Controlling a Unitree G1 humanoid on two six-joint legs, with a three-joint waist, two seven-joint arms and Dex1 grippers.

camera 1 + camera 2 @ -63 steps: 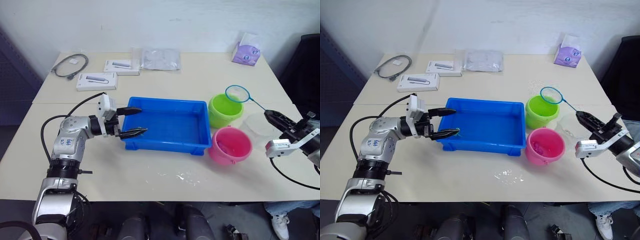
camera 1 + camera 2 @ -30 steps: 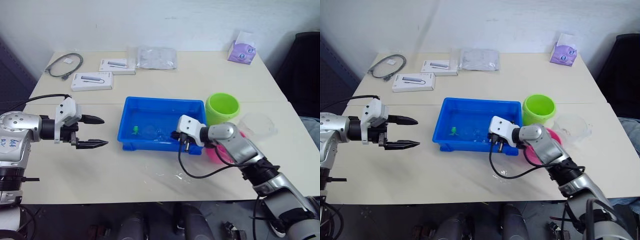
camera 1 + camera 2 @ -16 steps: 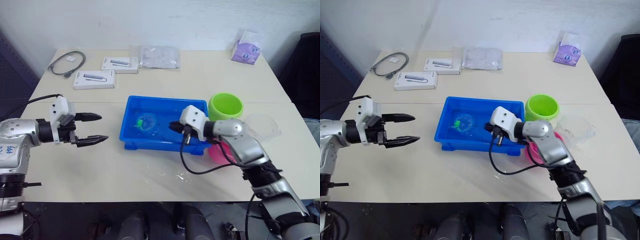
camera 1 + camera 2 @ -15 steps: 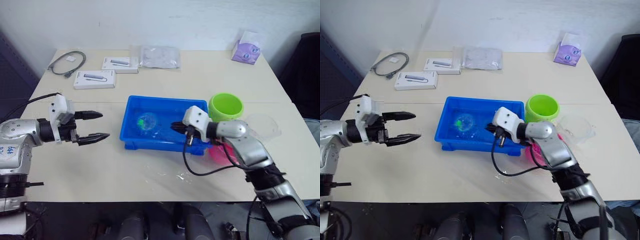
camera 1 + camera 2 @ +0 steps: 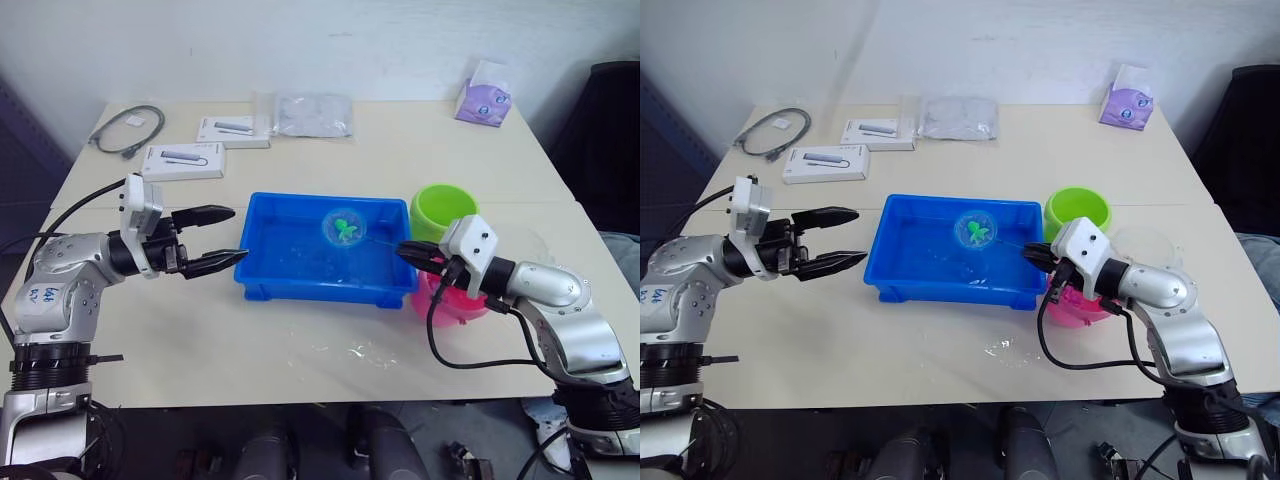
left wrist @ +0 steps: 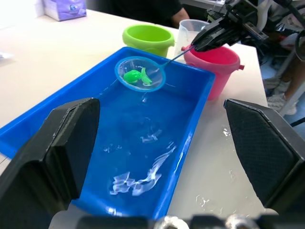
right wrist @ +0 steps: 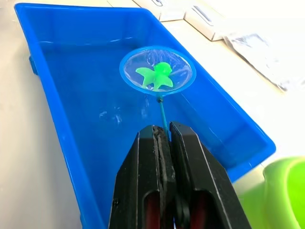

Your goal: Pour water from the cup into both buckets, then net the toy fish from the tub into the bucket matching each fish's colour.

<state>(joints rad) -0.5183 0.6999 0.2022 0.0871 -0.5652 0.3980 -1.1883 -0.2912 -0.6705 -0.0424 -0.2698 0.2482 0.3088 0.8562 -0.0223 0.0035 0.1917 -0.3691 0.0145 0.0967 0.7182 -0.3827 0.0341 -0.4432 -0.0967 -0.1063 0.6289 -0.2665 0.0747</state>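
My right gripper pinches the thin, whippy handle of the blue-hooped net, light green plastic fish aboard; left gripper gapes empty.

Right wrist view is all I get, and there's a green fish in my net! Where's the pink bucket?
Observer: The pink bucket stands just off the right end of the tub, nearer the robot than the green bucket.
Operator: What's my other arm doing?
Observer: The left end effector is open and holds nothing. It hovers by the tub's left end.
Operator: And where's the cup?
Observer: The clear cup stands on the table, to the right of the green bucket.
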